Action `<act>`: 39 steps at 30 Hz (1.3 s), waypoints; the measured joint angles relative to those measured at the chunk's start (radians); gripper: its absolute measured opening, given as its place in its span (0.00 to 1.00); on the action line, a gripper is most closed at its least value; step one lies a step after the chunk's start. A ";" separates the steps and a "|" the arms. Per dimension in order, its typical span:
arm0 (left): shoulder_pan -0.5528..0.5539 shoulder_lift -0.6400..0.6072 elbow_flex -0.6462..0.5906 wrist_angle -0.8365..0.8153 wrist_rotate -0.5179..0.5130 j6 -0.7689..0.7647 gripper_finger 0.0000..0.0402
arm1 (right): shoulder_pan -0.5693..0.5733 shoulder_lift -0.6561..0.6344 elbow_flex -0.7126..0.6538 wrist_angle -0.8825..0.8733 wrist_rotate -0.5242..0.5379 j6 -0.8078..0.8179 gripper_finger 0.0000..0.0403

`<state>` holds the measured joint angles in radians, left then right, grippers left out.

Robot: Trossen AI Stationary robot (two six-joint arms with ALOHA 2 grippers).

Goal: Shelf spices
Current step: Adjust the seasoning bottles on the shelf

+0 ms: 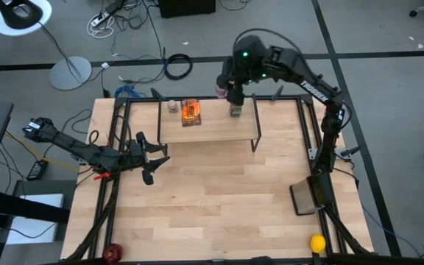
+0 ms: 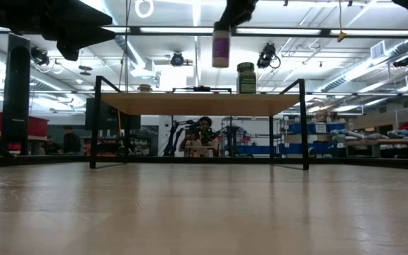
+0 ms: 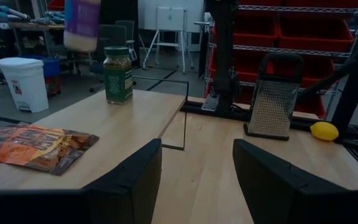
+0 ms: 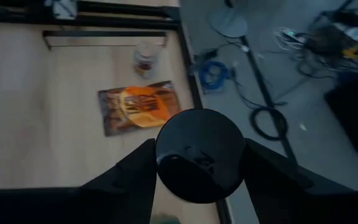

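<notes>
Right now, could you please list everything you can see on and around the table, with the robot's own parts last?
shelf: one, light wood on black legs, far side of the table.
packet: one, brown-orange, flat on the shelf.
green-lidded jar: one, upright on the shelf, right of the packet.
small jar: one, pale cap, on the shelf, left of the packet.
purple-labelled jar: one, dark lid, held in the air above the shelf.
grater: one, metal with black handle, table's right edge.
yellow lemon: one, near right corner.
right gripper: closed on the purple-labelled jar, over the shelf's back edge.
left gripper: open, empty, left of the shelf.
</notes>
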<state>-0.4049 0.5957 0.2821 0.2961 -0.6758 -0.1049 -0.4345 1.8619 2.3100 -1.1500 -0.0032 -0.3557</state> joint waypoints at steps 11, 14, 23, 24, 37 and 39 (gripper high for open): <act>0.000 0.000 0.000 -0.004 0.000 -0.003 0.50 | -0.036 -0.089 0.025 -0.167 0.131 0.096 0.50; 0.000 0.000 0.000 -0.003 0.000 -0.004 0.50 | -0.035 -0.103 0.025 -0.190 0.131 0.132 0.50; 0.000 0.000 0.000 -0.003 0.000 -0.005 0.50 | -0.035 -0.099 0.024 -0.309 0.164 0.208 0.50; 0.000 0.000 0.000 -0.003 0.002 -0.005 0.50 | -0.035 -0.099 0.024 -0.313 0.173 0.213 0.50; 0.000 0.000 0.000 -0.002 0.015 -0.005 0.50 | -0.033 -0.098 -0.045 -0.328 0.202 0.380 0.50; 0.000 0.000 0.000 -0.002 0.016 -0.006 0.50 | -0.032 -0.098 -0.068 -0.324 0.242 0.413 0.50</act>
<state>-0.4049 0.5957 0.2821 0.2943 -0.6593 -0.1106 -0.4664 1.7641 2.2416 -1.4743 0.2386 0.0576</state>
